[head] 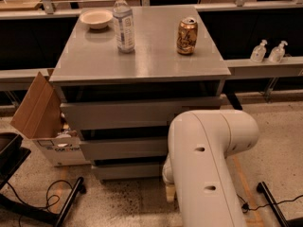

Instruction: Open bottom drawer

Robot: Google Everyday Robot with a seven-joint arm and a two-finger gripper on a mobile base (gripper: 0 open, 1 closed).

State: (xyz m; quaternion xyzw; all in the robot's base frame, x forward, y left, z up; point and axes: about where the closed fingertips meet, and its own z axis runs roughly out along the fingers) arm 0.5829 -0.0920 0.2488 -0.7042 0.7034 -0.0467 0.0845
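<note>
pale gripper point(169, 192) at 3 o'clock of flat matte-grey bottom drawer point(125, 170) | open or closed: cannot tell | best: hook top lip, pull straight outward

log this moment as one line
gripper: low at right end of bottom drawer, partly behind arm | bottom drawer: looks shut

Claw point(169, 193) before bottom drawer point(128, 170) (right end)
</note>
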